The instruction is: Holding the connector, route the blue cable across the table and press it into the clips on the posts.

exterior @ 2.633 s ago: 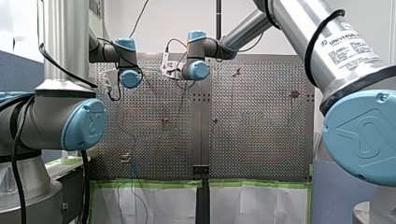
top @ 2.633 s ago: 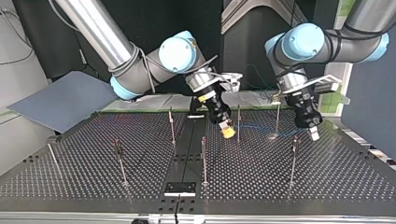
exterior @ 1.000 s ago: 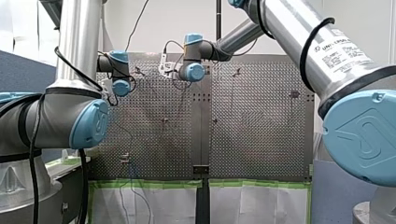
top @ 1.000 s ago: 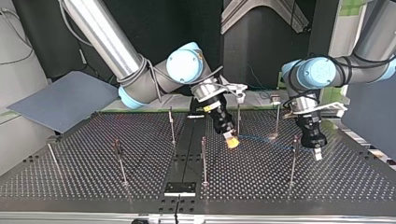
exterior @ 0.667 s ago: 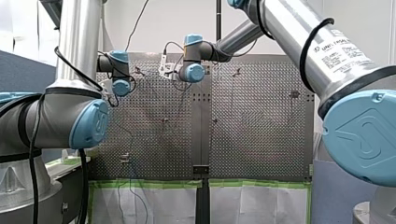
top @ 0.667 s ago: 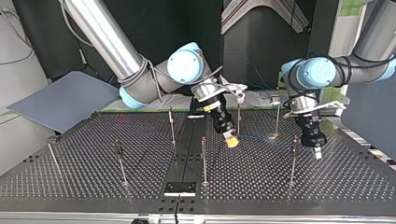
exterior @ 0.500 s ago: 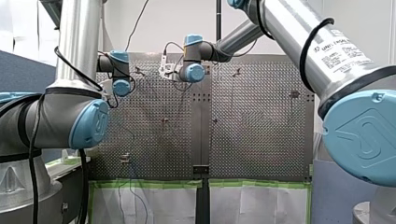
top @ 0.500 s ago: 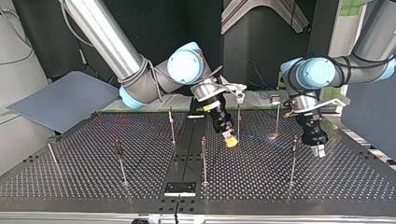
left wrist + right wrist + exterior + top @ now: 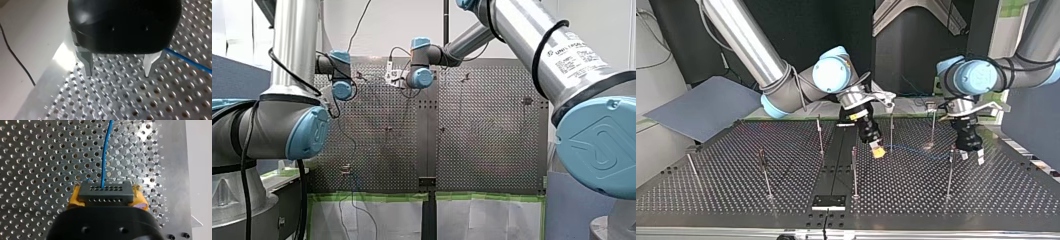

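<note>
My perforated metal table [image 9: 736, 200]: thin posts [image 9: 854, 172] stand across it, blue cable [image 9: 105, 155] runs over the holes, black plate [image 9: 828, 202] at one edge.

Connector [image 9: 105, 194] in my right claw [image 9: 107, 200] (cable [image 9: 104, 152] ahead)

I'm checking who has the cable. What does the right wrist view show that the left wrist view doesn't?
Only the right wrist view: my right gripper shut on the black connector, blue cable leaving its face. Only the left wrist view: my left gripper open, nothing between its metal fingers. Both: the blue cable over the perforated table.
</note>
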`<act>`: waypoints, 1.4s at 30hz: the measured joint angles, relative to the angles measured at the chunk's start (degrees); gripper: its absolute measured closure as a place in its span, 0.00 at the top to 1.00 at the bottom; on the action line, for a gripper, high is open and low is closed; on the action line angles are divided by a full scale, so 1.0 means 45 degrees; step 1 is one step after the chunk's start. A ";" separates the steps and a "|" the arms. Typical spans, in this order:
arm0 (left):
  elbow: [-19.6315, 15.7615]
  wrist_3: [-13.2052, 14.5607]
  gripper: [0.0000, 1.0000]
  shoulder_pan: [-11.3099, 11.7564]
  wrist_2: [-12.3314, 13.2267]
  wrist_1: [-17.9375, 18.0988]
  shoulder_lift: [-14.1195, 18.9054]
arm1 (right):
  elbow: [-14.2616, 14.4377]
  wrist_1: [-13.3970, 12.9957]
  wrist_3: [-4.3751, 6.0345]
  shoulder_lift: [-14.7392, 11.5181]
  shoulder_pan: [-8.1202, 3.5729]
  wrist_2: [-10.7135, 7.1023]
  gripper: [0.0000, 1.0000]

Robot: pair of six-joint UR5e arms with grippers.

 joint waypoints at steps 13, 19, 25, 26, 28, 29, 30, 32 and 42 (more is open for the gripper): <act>-0.0792 -0.0709 1.00 -0.0024 0.0240 -0.1416 0.1379 | 0.0004 0.0051 -0.0097 0.0000 -0.0017 0.0041 0.00; -0.1136 -0.0639 1.00 -0.0078 0.0426 -0.2096 0.1684 | 0.0004 0.0052 -0.0097 0.0001 -0.0017 0.0041 0.00; -0.1463 -0.0695 1.00 -0.0200 0.0593 -0.2895 0.2268 | 0.0003 0.0059 -0.0098 0.0001 -0.0014 0.0041 0.00; -0.1489 -0.0701 1.00 -0.0222 0.0604 -0.2970 0.2375 | 0.0003 0.0061 -0.0097 0.0000 -0.0015 0.0041 0.00; -0.1530 -0.0703 1.00 -0.0279 0.0619 -0.3109 0.2611 | -0.0001 0.0064 -0.0097 0.0000 -0.0020 0.0041 0.00; -0.1540 -0.0695 1.00 -0.0305 0.0619 -0.3170 0.2703 | 0.0000 0.0067 -0.0098 0.0001 -0.0022 0.0040 0.00; -0.1548 -0.0676 1.00 -0.0332 0.0619 -0.3240 0.2796 | -0.0001 0.0068 -0.0097 0.0000 -0.0023 0.0041 0.00; -0.1557 -0.0589 1.00 -0.0411 0.0659 -0.3365 0.3039 | 0.0001 0.0071 -0.0093 0.0000 -0.0033 0.0041 0.00; -0.1555 0.0108 1.00 -0.0880 0.1555 -0.3520 0.3603 | -0.0001 0.0092 -0.0088 0.0001 -0.0115 0.0225 0.00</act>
